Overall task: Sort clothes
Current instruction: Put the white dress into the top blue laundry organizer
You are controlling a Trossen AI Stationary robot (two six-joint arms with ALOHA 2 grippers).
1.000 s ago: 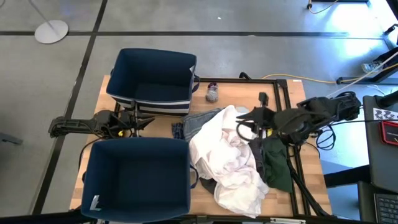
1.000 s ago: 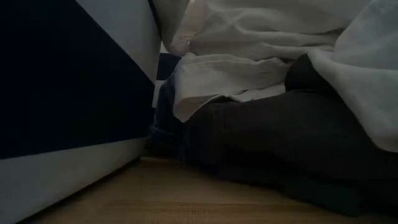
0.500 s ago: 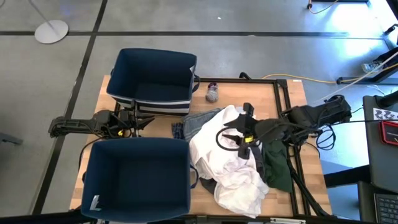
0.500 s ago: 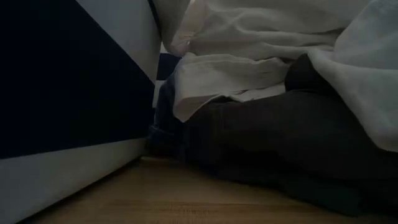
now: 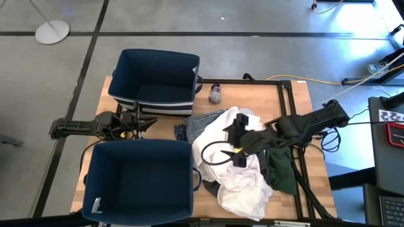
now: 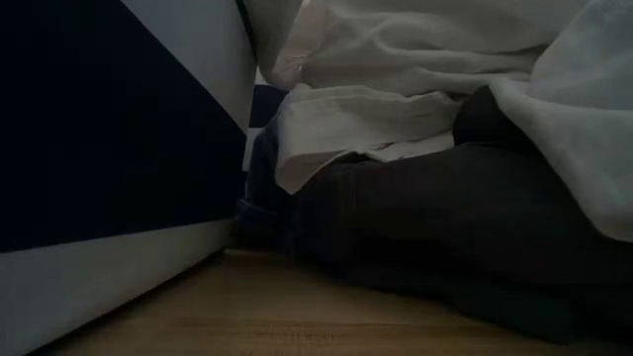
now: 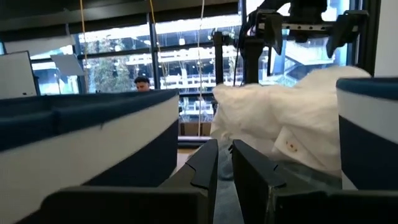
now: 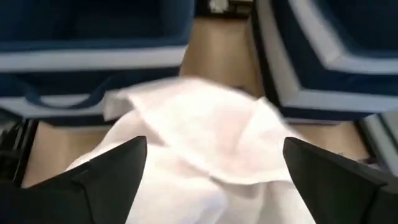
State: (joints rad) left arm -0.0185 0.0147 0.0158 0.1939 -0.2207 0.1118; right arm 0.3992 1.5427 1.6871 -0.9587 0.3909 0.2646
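Right gripper [image 5: 235, 140] fingers spread wide over white shirt [image 5: 235, 176]; left gripper [image 5: 146, 123] fingers narrow, between the two bins.

No text, label, brand or number can be read anywhere; a white tag [image 5: 96, 205] on the lower left navy fabric bin [image 5: 137, 180] shows no legible writing.

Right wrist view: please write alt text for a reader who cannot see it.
The right end effector hangs open over a crumpled white cotton garment on the wooden table. Beyond it stand two navy fabric bins with pale trim.
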